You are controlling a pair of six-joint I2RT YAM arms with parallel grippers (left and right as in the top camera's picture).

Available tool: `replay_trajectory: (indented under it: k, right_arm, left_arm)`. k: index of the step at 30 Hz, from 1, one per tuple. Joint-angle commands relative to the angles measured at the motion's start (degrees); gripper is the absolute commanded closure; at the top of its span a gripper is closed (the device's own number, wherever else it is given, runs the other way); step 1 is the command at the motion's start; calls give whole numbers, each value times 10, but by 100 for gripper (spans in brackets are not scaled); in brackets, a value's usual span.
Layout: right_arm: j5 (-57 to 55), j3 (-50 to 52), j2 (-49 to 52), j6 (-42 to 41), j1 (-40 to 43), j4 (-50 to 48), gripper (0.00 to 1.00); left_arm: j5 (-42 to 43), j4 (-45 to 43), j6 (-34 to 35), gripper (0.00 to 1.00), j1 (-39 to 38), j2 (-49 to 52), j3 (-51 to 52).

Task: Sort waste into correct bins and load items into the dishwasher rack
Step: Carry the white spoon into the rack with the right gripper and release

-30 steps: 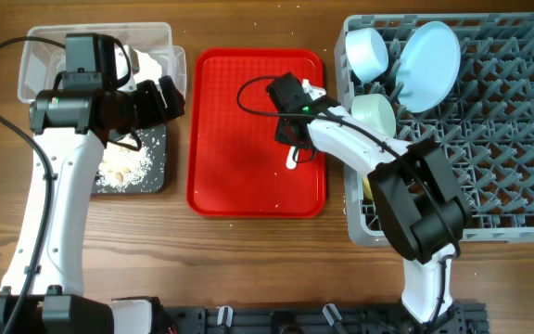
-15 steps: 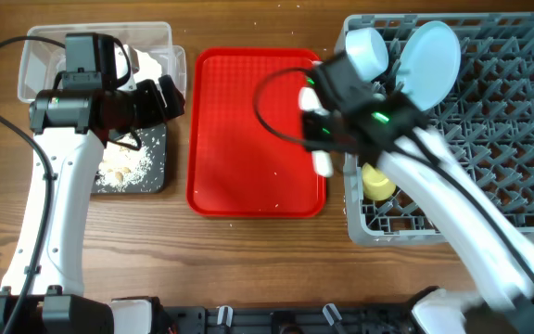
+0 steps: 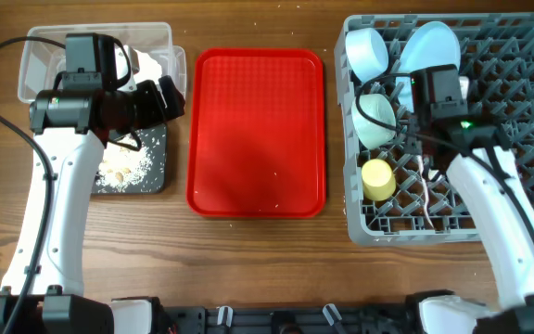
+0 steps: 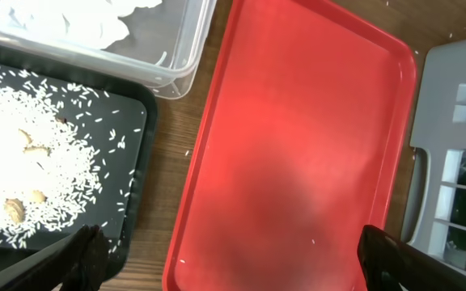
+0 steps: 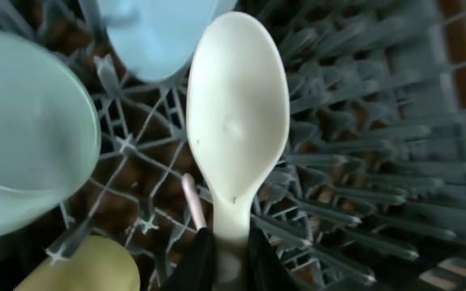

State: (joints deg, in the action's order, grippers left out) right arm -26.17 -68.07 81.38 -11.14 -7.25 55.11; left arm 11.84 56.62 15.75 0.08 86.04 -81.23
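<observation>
The spoon [image 5: 237,121] is white plastic, smooth and glossy, with its oval bowl facing the wrist camera and its narrow handle running back into the right pincer [image 5: 226,260]. The pincer is clenched on that handle. It holds the spoon over the pegs of the grey rack [image 5: 362,162], though we cannot tell whether the spoon touches them. The green bowl [image 5: 23,129] lies just left of the pincer and the blue plate [image 5: 152,36] just ahead of the spoon's tip. The yellow cup [image 5: 79,267] sits back and to the left. A second ago this pincer was down on the red tray [image 3: 258,130], where the spoon lay. Half a second ago it was carrying the spoon across the tray's right edge, and now both are well inside the rack. Our left pincer [image 4: 233,267] has not moved. Its fingers are spread wide and hold nothing, with the black tray [image 4: 128,162] of rice scraps [image 4: 23,162] below its left finger.
</observation>
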Motion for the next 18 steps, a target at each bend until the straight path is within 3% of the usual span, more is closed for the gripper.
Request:
replay_trajectory:
  k: [1,4,5,9,11,12,16,18]
  right_arm:
    - [64,2,18,48,5,-6,79]
    - [99,2,16,50,5,2,50]
    - [112,1,15,49,5,5,45]
    - [183,-60,-7,50,5,64,39]
    - [264,-151,-33,50,5,128,19]
    - [327,-195,-47,50,5,154,0]
    - [539,-271,-99,32,5,181,0]
    - [552,-271,-125,-9,5,186,0]
  left_arm:
    - [0,-2,3,0,3,-1,-5]
    - [0,-2,3,0,3,-1,-5]
    - [0,-2,3,0,3,-1,-5]
    - [1,-2,3,0,3,-1,-5]
    - [0,-2,3,0,3,-1,-5]
    - [0,-2,3,0,3,-1,-5]
    - [0,-2,3,0,3,-1,-5]
    - [0,-2,3,0,3,-1,-5]
